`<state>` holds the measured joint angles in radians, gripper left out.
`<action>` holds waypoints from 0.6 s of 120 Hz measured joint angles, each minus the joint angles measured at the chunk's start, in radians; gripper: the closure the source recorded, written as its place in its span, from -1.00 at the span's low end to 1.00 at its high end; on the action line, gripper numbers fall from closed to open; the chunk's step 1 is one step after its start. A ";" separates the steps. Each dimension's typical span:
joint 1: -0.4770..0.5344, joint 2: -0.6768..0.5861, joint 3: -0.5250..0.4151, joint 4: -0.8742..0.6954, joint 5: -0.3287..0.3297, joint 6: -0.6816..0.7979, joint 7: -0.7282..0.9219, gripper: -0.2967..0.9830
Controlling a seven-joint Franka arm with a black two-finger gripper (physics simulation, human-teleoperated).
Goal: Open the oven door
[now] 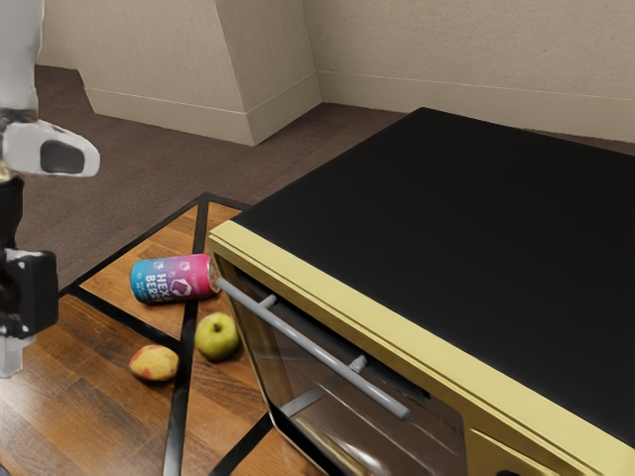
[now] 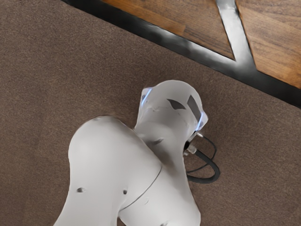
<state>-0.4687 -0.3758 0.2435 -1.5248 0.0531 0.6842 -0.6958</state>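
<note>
In the exterior view, the oven (image 1: 476, 218) is seen toward the exterior view's right, topped in black and trimmed in yellow. Its glass door (image 1: 337, 436) is seen closed at the front, crossed near its upper edge by a grey bar handle (image 1: 317, 352). On the wooden table (image 1: 60, 377), a pink-and-blue can (image 1: 174, 279) is laid on its side near the oven's corner, with a green apple (image 1: 217, 336) and a yellow-red fruit (image 1: 154, 363) placed near it. At the exterior view's left edge, the gripper (image 1: 32, 291) is partly cut off, well apart from the handle; how far it is opened (or whether anything is held) cannot be told.

In the wrist view, the arm's white links (image 2: 113, 165) and a black cable (image 2: 214, 172) are seen above brown flooring (image 2: 37, 117), near the table's black-edged border.
</note>
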 joint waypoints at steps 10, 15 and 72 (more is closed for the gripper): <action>-0.007 0.006 0.005 -0.019 -0.010 0.149 -0.217 -0.54; -0.013 0.022 0.003 -0.022 -0.013 0.204 -0.315 -0.54; 0.234 -0.326 -0.412 -0.428 -0.123 0.834 -1.092 -0.54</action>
<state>-0.2350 -0.7018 -0.1690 -1.9529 -0.0697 1.5186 -1.7875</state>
